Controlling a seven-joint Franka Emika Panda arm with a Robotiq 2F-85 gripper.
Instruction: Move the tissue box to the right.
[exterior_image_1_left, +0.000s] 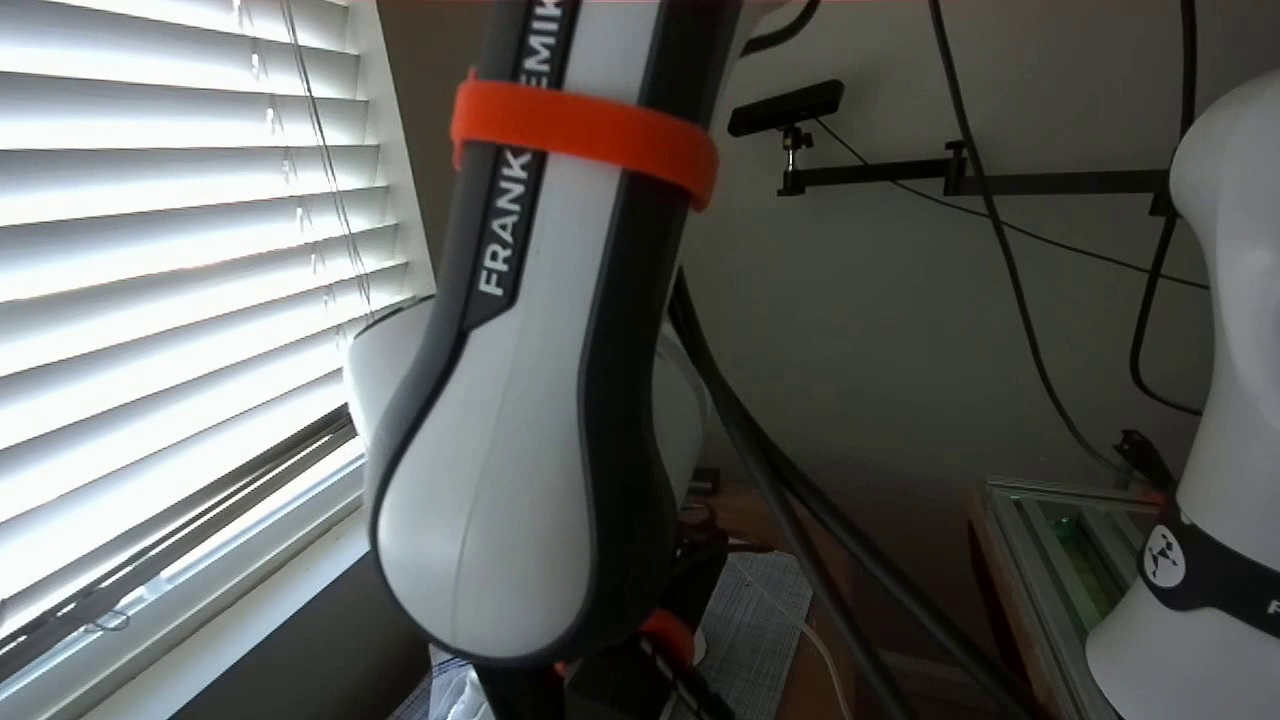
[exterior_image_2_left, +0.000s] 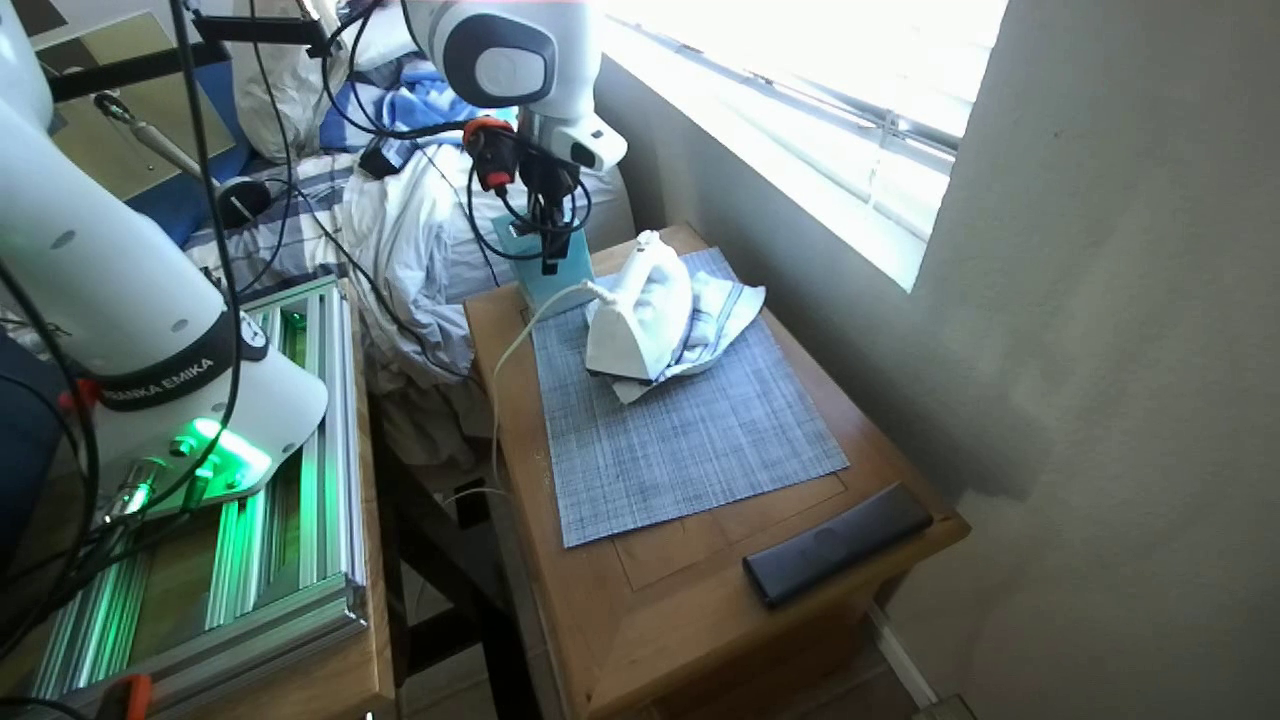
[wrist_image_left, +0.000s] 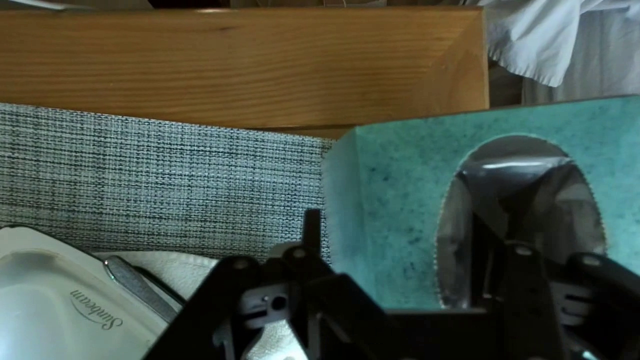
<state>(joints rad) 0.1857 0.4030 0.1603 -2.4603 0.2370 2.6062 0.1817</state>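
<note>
The tissue box is teal with an oval opening lined with clear film. It stands at the far end of the wooden table in an exterior view (exterior_image_2_left: 578, 268) and fills the right of the wrist view (wrist_image_left: 390, 165). My gripper (wrist_image_left: 397, 220) is open, its fingers wide apart. In the wrist view the left finger is beside the box's near side wall and the right finger is at the oval opening. Whether they touch the box cannot be told. In an exterior view the gripper (exterior_image_2_left: 550, 262) points down over the box. An exterior view has the box hidden behind the arm.
A white iron (exterior_image_2_left: 640, 315) with a cord sits on a cloth (exterior_image_2_left: 725, 310) beside the box, on a grey woven placemat (exterior_image_2_left: 690, 450). A dark case (exterior_image_2_left: 838, 540) lies on the table's (exterior_image_2_left: 640, 650) near end. A bed (exterior_image_2_left: 400, 230) and a windowed wall stand beyond.
</note>
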